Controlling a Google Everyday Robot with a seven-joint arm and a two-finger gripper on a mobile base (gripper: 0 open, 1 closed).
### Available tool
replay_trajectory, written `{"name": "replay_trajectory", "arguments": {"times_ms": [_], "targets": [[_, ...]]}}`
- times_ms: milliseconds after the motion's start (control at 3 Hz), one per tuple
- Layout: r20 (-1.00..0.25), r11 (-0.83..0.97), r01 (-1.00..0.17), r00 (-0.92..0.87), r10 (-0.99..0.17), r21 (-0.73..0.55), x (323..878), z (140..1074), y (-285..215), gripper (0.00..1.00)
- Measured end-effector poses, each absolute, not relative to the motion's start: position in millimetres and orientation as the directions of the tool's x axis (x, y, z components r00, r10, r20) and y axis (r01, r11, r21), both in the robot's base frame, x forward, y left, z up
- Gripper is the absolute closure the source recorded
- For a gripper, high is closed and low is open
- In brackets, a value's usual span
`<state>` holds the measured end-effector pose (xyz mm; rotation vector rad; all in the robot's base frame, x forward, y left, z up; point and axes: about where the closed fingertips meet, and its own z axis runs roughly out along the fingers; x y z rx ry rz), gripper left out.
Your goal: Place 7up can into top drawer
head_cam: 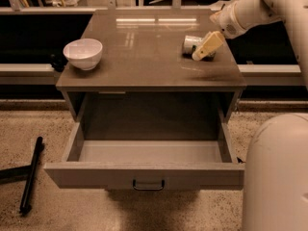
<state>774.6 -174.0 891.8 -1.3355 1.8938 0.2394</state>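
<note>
Camera view, 7up can (190,43) lying on table (144,69), hand (206,47) at its right side, grip cannot be told, top drawer (144,175) pulled open, white bowl (83,53) at left.

The arm (255,6) is a thick, smooth white tube built of rounded segments, with a thin dark seam ringing it near the wrist and a small greyish round spot beside that seam. Its pincer (206,46) — a pale cream-yellow, blocky wedge — sits low over the right rear part of the surface (144,57). At lower right a broad, dome-topped shell (276,172) of the robot shows — plain off-white, unmarked.
</note>
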Motion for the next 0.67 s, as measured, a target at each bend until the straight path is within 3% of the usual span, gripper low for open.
{"name": "replay_trajectory", "arguments": {"times_ms": [333, 667], "targets": [[-0.71, 0.458, -0.851, -0.155, -0.687, -0.257, 794, 888, -164, 0.14], [-0.689, 0.473, -0.851, -0.202, -0.696, -0.228, 805, 870, -155, 0.38]]}}
